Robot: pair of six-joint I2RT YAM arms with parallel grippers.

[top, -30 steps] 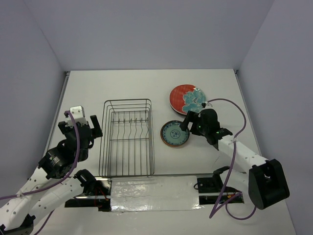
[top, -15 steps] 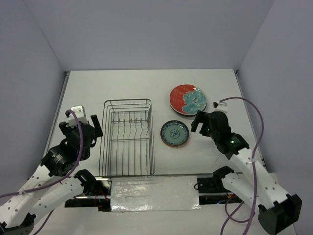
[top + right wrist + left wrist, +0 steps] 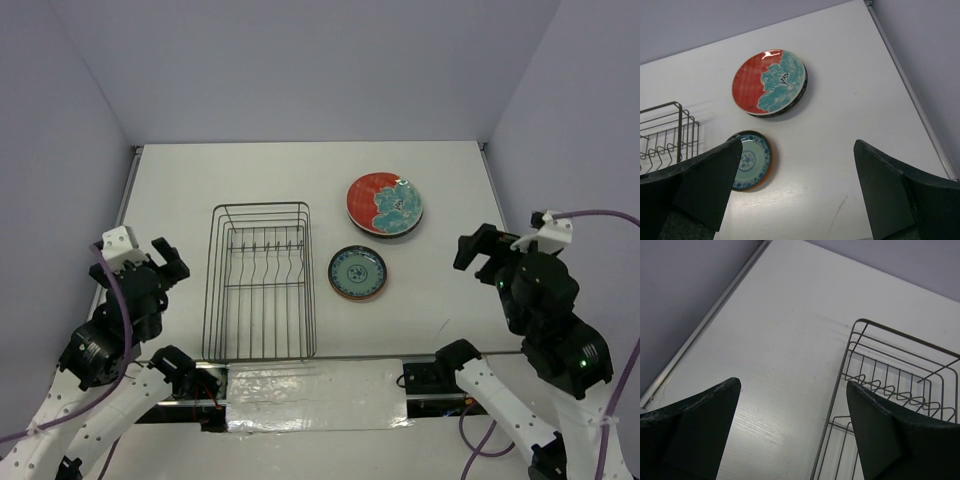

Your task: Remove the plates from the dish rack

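Plates are out: the rack point(image 3: 213, 280) stands bare, nothing between its prongs.

- Change: a second ago the right pincer point(image 3: 483, 250) hung right over the small teal plate point(image 3: 358, 273). It has since lifted clear and swung off to the right. The left pincer point(image 3: 140, 258) has also drawn back from the rack's left side.
- Both pincers stand wide apart, holding nothing.
- Small plate lies flat, face up, well to the left of the right pincer. The red flowered plate point(image 3: 385, 203) lies left and farther out, on top of a darker plate. How many lie beneath it we cannot tell.
- Rack sits just right of the left pincer, not touching. Its long axis runs from the near edge of the counter point(image 3: 300, 170) toward the back wall.
- Plates are round, so no axis to note.
- We judge the unloading done and the arms retiring.
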